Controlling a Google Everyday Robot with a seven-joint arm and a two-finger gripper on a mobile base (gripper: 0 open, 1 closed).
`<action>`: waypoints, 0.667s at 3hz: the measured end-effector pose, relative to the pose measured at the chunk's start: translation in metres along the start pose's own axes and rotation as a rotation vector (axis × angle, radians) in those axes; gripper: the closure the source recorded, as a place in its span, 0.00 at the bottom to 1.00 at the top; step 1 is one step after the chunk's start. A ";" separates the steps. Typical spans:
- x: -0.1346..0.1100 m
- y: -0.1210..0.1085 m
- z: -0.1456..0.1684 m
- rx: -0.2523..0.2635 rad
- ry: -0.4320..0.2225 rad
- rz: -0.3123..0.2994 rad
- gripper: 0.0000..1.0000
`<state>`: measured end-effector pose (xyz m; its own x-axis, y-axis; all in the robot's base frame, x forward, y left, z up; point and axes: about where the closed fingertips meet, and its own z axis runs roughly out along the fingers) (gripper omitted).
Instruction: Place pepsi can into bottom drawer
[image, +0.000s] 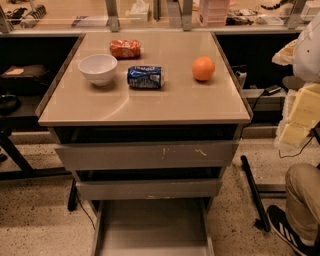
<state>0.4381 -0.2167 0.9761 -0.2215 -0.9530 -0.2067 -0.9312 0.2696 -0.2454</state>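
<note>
The pepsi can lies on its side near the middle of the beige cabinet top, between a white bowl and an orange. The bottom drawer is pulled out at the cabinet's foot, showing a bare grey floor and low side walls. My gripper shows as pale cream parts at the right edge of the camera view, beside the cabinet, well to the right of the can and holding nothing that I can see.
A white bowl stands left of the can, an orange-red soda can behind it, and an orange to its right. Two shallower grey drawers sit above the bottom one. A person's leg and shoe are at bottom right.
</note>
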 end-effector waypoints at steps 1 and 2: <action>-0.003 -0.003 -0.001 0.012 -0.008 -0.007 0.00; -0.025 -0.020 0.007 0.044 -0.049 -0.048 0.00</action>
<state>0.4640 -0.1973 0.9794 -0.1619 -0.9573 -0.2397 -0.9266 0.2310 -0.2968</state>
